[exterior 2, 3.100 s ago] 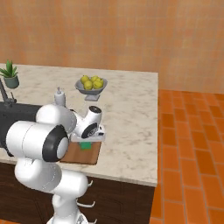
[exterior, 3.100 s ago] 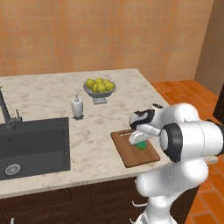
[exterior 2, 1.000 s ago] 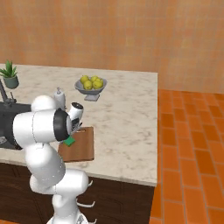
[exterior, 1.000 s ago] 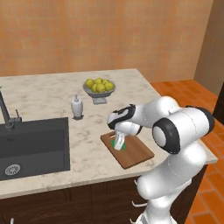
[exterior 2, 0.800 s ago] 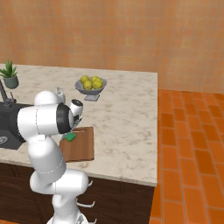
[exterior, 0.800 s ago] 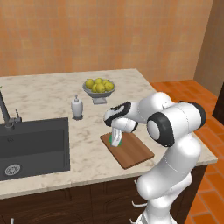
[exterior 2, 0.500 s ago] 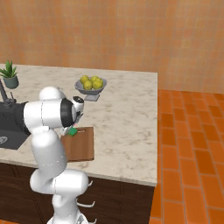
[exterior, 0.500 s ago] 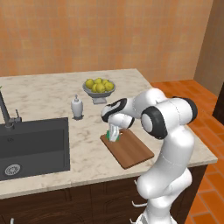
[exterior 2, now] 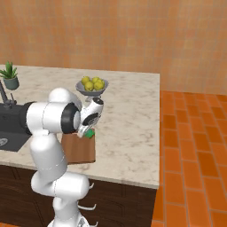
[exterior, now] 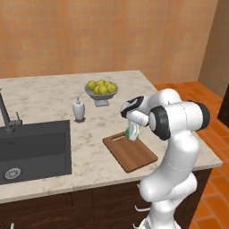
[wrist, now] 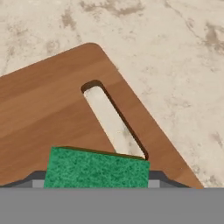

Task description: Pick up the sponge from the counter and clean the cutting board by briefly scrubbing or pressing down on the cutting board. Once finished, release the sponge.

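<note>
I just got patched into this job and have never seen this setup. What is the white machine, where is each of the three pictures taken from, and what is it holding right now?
The white machine is a robot arm on a driving base. Two pictures come from cameras riding behind it, one on its left and one on its right. The third looks along its claw.

It works at a beige marble-patterned counter with a dark inset sink. On the counter lie a flat brown wooden cutting board with a slot handle, a grey bowl of yellow lemons and a small white bottle.

The claw is shut on a small flat green sponge, held at the board's slot end. Whether the sponge touches the wood, I cannot tell.
</note>
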{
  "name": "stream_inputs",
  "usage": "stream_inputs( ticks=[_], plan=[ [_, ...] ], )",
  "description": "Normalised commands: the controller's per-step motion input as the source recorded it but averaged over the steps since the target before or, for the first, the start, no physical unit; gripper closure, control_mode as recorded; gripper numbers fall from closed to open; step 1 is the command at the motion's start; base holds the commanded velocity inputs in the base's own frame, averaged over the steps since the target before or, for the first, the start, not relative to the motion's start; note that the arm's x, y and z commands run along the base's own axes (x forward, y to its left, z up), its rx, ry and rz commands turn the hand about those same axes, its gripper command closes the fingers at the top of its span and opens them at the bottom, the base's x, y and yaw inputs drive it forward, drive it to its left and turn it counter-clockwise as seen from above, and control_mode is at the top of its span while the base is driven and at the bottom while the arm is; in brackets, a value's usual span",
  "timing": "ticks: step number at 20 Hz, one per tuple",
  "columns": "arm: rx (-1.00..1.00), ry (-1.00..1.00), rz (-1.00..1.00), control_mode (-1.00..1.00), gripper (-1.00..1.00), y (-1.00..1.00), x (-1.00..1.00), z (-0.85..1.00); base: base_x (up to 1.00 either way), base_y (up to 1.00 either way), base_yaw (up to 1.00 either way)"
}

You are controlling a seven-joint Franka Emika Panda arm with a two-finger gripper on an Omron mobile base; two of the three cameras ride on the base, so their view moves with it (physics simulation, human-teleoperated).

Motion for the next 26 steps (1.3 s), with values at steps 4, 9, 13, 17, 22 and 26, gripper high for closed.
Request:
stream_inputs(
  ticks=[4, 9, 13, 17, 22, 26],
  plan=[
    [-0.01, 0.10, 0.03, -1.00, 1.00, -1.00, 0.07, 0.13, 0.00, 0.00, 0.00],
    [-0.06, 0.18, 0.01, -1.00, 1.00, -0.87, 0.53, 0.00, 0.00, 0.00, 0.00],
    [-0.15, 0.08, 0.00, -1.00, -1.00, -0.16, 0.40, 0.00, 0.00, 0.00, 0.00],
    [-0.21, 0.00, 0.00, -1.00, -1.00, 0.00, 0.01, 0.00, 0.00, 0.00, 0.00],
    [-0.12, -0.02, 0.00, -1.00, -1.00, 0.00, -0.15, 0.07, 0.00, 0.00, 0.00],
    [0.01, -0.06, 0.00, -1.00, -1.00, 0.00, -0.67, 0.60, 0.00, 0.00, 0.00]
  ],
)
